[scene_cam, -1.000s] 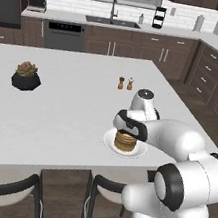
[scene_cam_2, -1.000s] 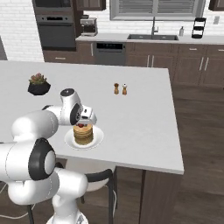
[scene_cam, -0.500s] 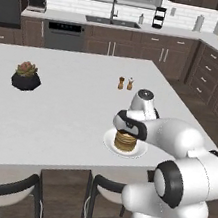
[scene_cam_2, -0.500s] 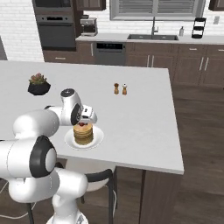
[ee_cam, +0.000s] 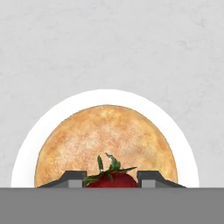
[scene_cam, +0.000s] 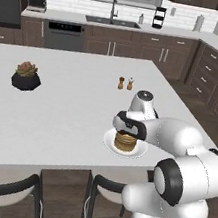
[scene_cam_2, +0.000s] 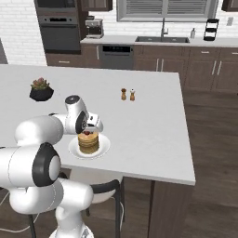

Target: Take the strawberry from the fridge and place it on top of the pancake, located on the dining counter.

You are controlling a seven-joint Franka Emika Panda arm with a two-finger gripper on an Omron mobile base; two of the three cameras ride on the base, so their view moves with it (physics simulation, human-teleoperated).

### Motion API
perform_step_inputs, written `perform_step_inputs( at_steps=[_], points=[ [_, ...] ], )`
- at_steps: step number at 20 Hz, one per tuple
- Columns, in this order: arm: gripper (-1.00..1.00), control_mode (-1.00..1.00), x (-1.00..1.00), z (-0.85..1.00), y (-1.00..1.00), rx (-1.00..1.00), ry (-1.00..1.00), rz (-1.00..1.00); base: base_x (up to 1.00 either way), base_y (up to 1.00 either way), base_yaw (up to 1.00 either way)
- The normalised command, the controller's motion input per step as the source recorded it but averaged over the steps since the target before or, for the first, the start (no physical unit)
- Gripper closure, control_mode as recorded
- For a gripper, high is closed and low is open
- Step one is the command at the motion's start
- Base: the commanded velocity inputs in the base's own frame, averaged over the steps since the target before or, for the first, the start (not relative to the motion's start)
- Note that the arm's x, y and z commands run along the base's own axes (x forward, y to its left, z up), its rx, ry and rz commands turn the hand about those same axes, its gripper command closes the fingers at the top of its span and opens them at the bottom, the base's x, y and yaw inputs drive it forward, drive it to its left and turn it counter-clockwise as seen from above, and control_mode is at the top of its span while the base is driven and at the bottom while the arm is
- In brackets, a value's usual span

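Nothing in the scene changes place over the last second apart from a slight settling of the arm over the plate; base, desk and objects stay put. Hand view: the end effector is clenched on the strawberry, its two dark tips flanking the berry on either side, directly above the pancake. Right base view: the berry appears as a dark-red speck at the top of the stack, though contact cannot be confirmed. Fetching and carrying appear complete; what remains, judging by this pose, is lowering if needed, opening the jaws and withdrawing. Pancake: round, golden-brown, finely mottled, tan at the edge, on a smooth white plate. Berry: glossy red with a ragged green calyx (leaflets pointing up in the hand view). Desk top: matte, faintly marbled white. Farther off stand a potted succulent and two small shakers.
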Motion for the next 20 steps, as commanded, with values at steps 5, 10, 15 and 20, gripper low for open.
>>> perform_step_inputs(
  at_steps=[5, 10, 15, 20],
  points=[
    [1.00, -1.00, 0.00, -0.02, 0.00, 0.00, 0.00, 0.00, 0.00, 0.00, 0.00],
    [-1.00, -1.00, 0.00, 0.00, 0.00, 0.00, 0.00, 0.00, 0.00, 0.00, 0.00],
    [-1.00, -1.00, 0.00, 0.04, 0.00, 0.00, -0.01, 0.00, 0.00, 0.00, 0.00],
    [-1.00, -1.00, 0.11, 0.33, 0.00, -0.04, -0.01, 0.01, 0.00, 0.00, 0.00]
  ],
)
